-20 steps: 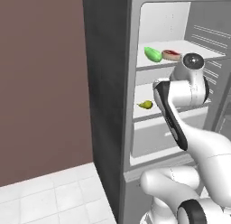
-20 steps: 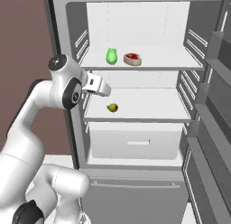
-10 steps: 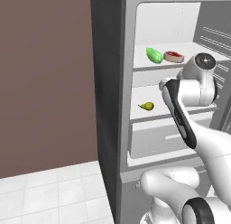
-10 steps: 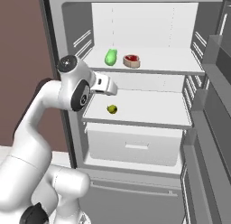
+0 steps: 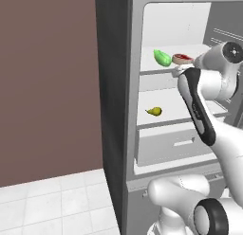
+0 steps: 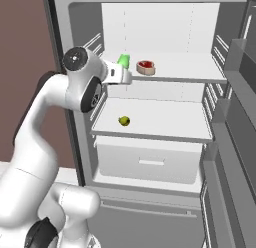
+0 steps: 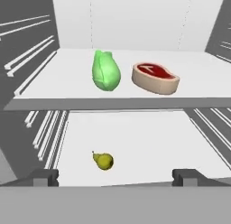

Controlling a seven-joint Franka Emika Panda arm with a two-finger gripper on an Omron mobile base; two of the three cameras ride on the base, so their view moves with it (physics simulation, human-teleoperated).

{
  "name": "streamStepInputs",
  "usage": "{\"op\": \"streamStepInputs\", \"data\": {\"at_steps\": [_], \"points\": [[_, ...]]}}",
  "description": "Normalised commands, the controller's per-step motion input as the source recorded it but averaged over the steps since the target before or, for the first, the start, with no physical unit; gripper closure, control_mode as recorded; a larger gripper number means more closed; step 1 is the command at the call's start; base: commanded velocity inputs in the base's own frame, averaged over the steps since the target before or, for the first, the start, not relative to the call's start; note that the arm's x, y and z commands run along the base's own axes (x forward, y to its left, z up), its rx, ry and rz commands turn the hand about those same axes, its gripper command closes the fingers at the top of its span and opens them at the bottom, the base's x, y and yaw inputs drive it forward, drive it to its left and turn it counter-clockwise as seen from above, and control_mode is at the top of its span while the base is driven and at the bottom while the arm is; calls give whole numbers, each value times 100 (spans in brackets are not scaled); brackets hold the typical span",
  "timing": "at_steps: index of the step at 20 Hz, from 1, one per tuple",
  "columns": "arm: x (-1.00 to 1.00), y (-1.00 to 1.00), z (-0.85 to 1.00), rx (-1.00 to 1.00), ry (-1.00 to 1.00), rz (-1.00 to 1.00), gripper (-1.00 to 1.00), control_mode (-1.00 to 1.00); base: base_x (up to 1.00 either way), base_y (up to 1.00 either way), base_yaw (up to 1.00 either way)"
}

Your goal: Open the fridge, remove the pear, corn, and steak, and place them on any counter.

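The fridge stands open, and its white inside faces me. On the upper shelf lie the bright green corn and, to its right, the red steak with a tan rim. Both also show from the right base, corn and steak. The small yellow-green pear sits alone on the middle shelf. My gripper hovers at the front edge of the upper shelf, just before the corn, open with nothing between its fingers. The counter is out of view.
A white drawer sits under the middle shelf. The open fridge door with its racks stands close on the right. Left of the fridge are a brown wall and pale floor tiles.
Both base views have shifted and the fridge looms larger, so the base has moved. The hand has risen from pear-shelf height to the upper shelf's edge. The food has not moved.
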Motion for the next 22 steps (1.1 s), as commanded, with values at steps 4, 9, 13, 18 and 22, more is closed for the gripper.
{"op": "streamStepInputs", "data": {"at_steps": [4,9,13,18,22], "points": [[67,4,37,0,6,1,-100,-100,0,0,0],[67,7,12,2,10,2,-100,-100,0,0,0],[72,27,0,0,10,3,-100,-100,0,0,0],[73,5,-5,1,5,3,-100,-100,0,0,0],[63,0,-8,0,0,0,-100,-100,0,0,0]]}}
